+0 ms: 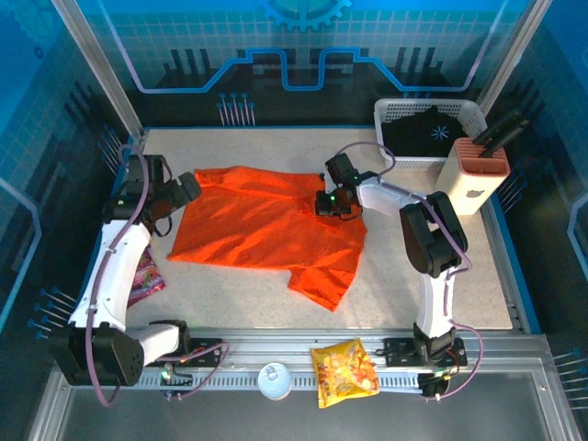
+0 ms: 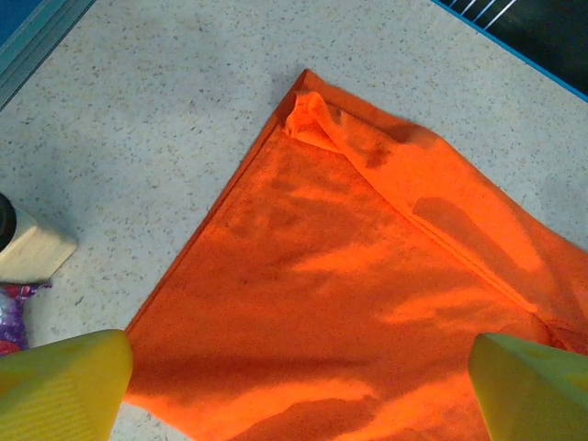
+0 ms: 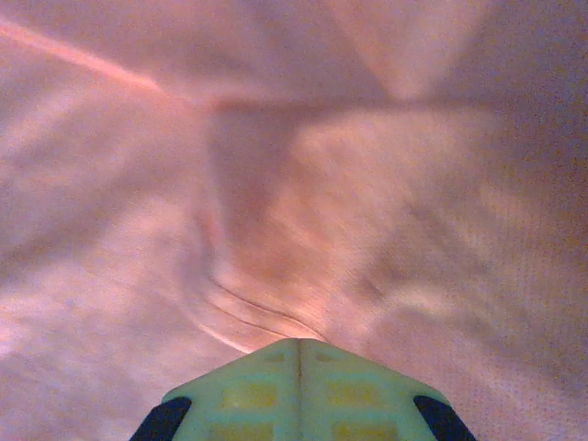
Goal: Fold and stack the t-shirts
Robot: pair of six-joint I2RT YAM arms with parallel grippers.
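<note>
A bright orange t-shirt (image 1: pixel 266 225) lies spread flat in the middle of the table. My left gripper (image 1: pixel 188 188) hovers over the shirt's left edge, open. In the left wrist view its yellow fingertips (image 2: pixel 64 381) stand wide apart over the orange cloth (image 2: pixel 367 276), with a folded corner further ahead. My right gripper (image 1: pixel 333 204) is down on the shirt's upper right part. In the right wrist view its jaws (image 3: pixel 299 344) are pressed together, and creases in the cloth (image 3: pixel 367 230) run into the tip. A black shirt (image 1: pixel 427 133) with a pale-blue starburst lies in the white basket (image 1: pixel 395 110).
A pale knife block (image 1: pixel 473 175) stands beside the basket at the right. A purple packet (image 1: pixel 147 276) lies by the left arm. A yellow-orange snack bag (image 1: pixel 344 370) and a round white lid (image 1: pixel 274 379) rest on the near rail. Walls enclose the table.
</note>
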